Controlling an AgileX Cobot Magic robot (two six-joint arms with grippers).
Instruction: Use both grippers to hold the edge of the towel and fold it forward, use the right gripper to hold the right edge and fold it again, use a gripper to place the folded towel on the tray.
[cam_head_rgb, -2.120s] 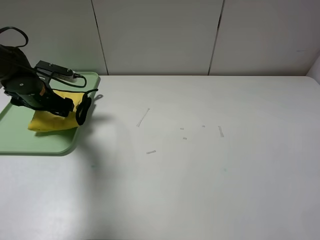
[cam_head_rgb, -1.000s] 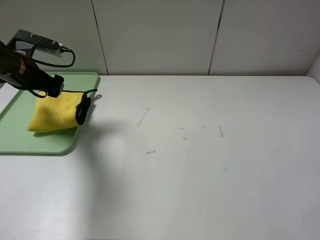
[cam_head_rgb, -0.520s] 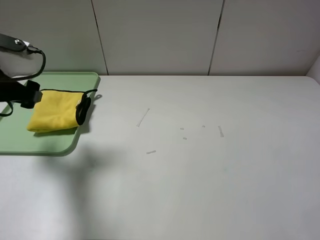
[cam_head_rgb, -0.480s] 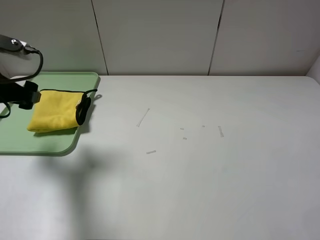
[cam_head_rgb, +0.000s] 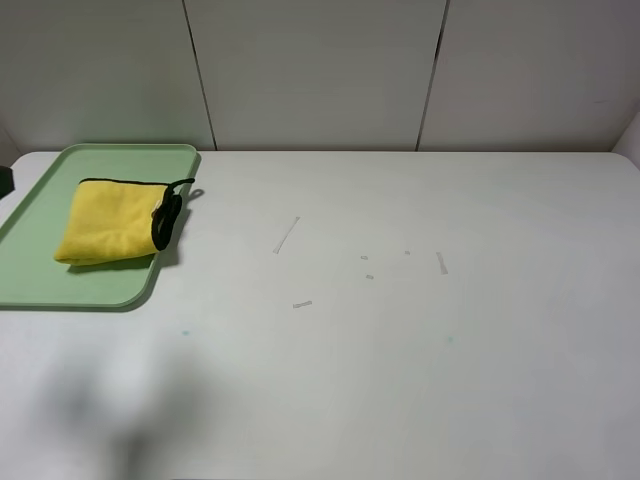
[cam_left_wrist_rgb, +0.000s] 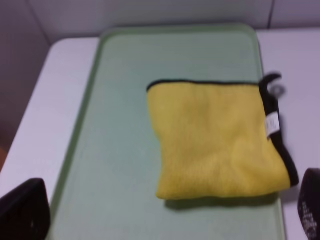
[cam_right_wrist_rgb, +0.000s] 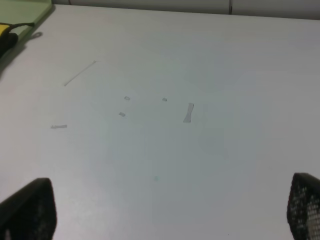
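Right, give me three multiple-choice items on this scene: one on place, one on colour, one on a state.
1. Where is the towel?
A. on the tray
B. on the bare table
C. in a gripper

2. What colour is the towel's edge trim?
A. white
B. black
C. green

3. How does the left gripper stand?
A. shut on the towel
B. shut, empty
C. open, clear of the towel

Answers: 1 A, it lies folded on the green tray. 2 B, a dark border runs round the yellow. 3 C, its fingertips sit far apart with nothing between.

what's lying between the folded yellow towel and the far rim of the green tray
Nothing. In the left wrist view, only bare tray floor separates the towel from the tray rim.
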